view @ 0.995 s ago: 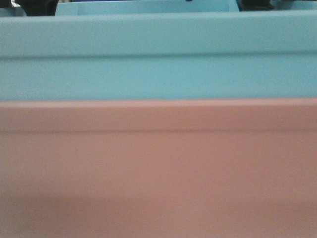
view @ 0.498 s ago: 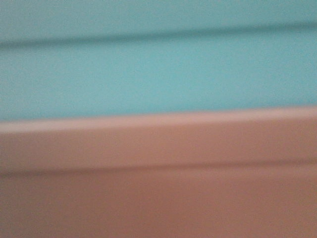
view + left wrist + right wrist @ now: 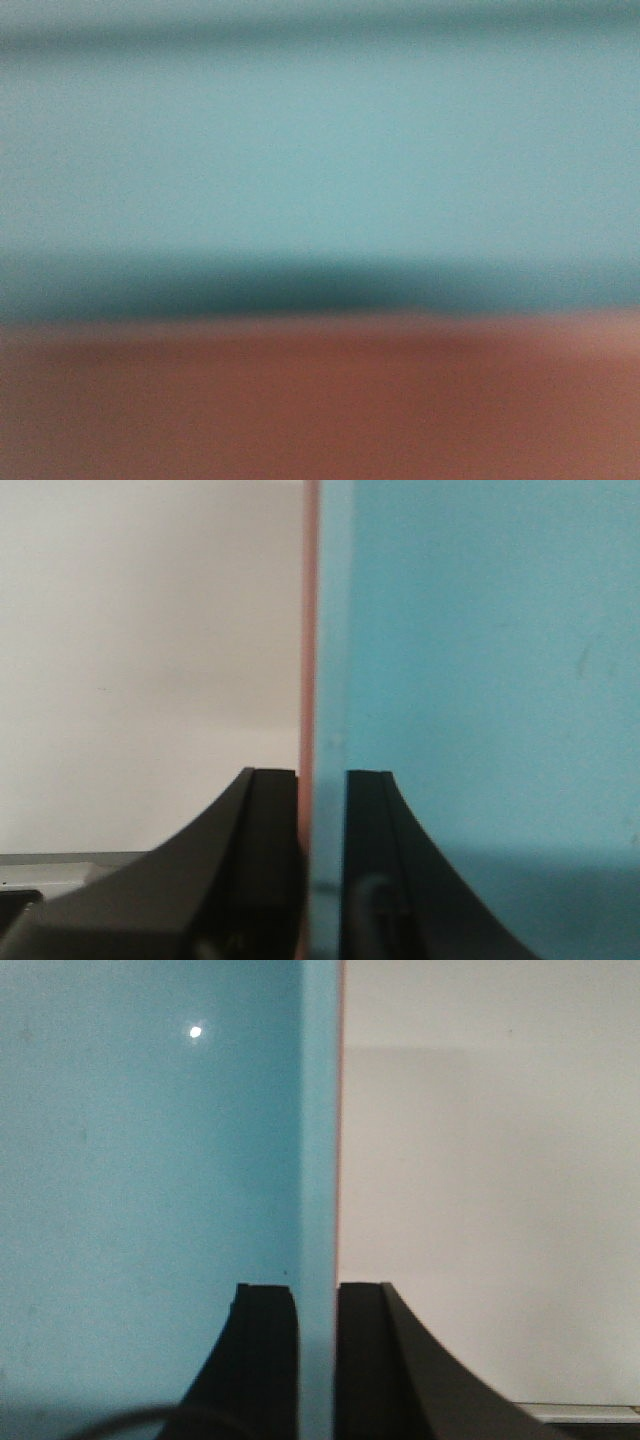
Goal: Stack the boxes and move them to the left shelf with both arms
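Front-facing view is showing nothing but two blurred bands of colour. The blue tub (image 3: pixel 320 150) is filling the upper part, the pink tub (image 3: pixel 320 400) is lying beneath it, and a dark shadow is running between them. That is making two tubs in all, and the wrist views are showing the blue one sitting inside the pink one. They are so close to this camera that they are blocking everything behind.

Two grippers are holding the pair, each with two black fingers. The left gripper (image 3: pixel 322 870) is clenching on the doubled side wall. Its outer finger (image 3: pixel 262 860) is pressing on the thin pink edge and its inner one is lying against the blue inside. The right gripper (image 3: pixel 318 1360) is pinching the opposite wall the same way, with only a hairline of pink showing beside the blue.

A plain pale surface (image 3: pixel 150 660) is filling the space beyond each wall, and a grey strip (image 3: pixel 50 865) is peeking in at the bottom corner, too little of it to name.

Both tubs are looking smooth and matte with flat walls. A small bright spot (image 3: pixel 196 1031) is glinting on the blue inside. The fingers are flat on their gripping faces and slanting straight on their backs.
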